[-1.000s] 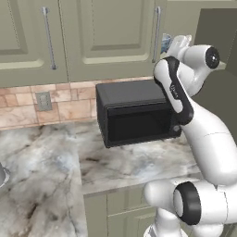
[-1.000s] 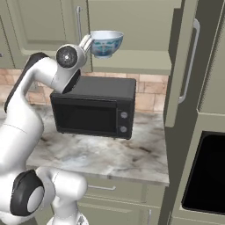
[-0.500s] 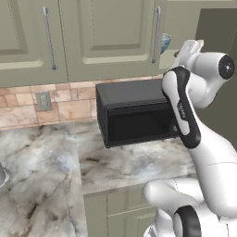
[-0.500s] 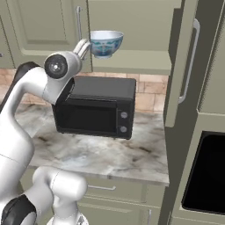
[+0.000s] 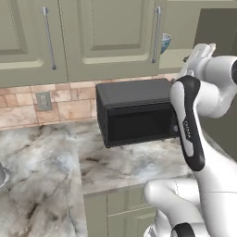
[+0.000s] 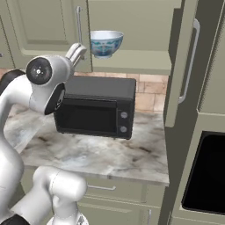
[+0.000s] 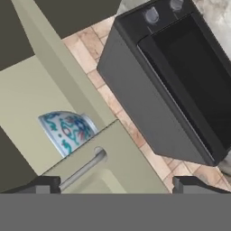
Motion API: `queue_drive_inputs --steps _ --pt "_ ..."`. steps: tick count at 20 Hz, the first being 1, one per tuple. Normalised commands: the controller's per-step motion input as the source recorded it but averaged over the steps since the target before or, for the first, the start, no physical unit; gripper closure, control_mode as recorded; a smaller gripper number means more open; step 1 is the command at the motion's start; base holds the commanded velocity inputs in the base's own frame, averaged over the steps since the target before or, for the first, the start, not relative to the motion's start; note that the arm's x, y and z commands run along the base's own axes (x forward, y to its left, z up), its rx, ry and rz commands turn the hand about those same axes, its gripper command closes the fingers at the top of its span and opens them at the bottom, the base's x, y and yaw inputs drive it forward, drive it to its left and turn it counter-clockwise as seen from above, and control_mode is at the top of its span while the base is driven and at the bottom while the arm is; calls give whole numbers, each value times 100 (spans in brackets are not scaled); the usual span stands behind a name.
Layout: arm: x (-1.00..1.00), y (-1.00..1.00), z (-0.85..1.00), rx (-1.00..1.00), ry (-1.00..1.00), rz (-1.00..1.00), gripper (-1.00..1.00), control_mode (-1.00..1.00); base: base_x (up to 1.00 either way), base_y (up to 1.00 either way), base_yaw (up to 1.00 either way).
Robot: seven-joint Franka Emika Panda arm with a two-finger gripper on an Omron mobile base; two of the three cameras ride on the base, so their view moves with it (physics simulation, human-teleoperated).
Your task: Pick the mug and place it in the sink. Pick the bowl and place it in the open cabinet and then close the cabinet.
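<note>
The white bowl [image 6: 105,43] with blue-green pattern stands upright on the shelf of the open sage-green cabinet [image 6: 140,62]; it also appears as the bowl [image 5: 165,42] and the bowl [image 7: 67,131], partly behind a closed door's edge. My gripper [image 6: 77,52] is open and empty, drawn back to the left of and slightly below the bowl, not touching it. From the other side the gripper [image 5: 199,53] hangs in front of the shelf. The cabinet door [image 6: 189,66] stands swung out to the right. The mug and the sink are out of view.
A black microwave [image 6: 96,107] sits on the marble counter [image 6: 110,154] right under the shelf. Closed wall cabinet doors with bar handles [image 5: 157,34] lie to the left. A dark oven opening [image 6: 206,171] is low on the right.
The gripper has pulled back from the bowl, down and to the left, with its jaws a touch wider. The bowl stays on the shelf.
</note>
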Motion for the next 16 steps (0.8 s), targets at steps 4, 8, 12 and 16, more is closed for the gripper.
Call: queue_drive_inputs --steps 4,8,12,16 --pt "-41 -24 0 0 0 -1 -100 -100 0 0 0" --pt "-39 -32 0 0 1 -1 -100 -100 0 0 0" --pt "-50 -27 0 0 0 -1 -100 -100 0 0 0" --pt "-47 -16 0 0 1 -1 -100 -100 0 0 0"
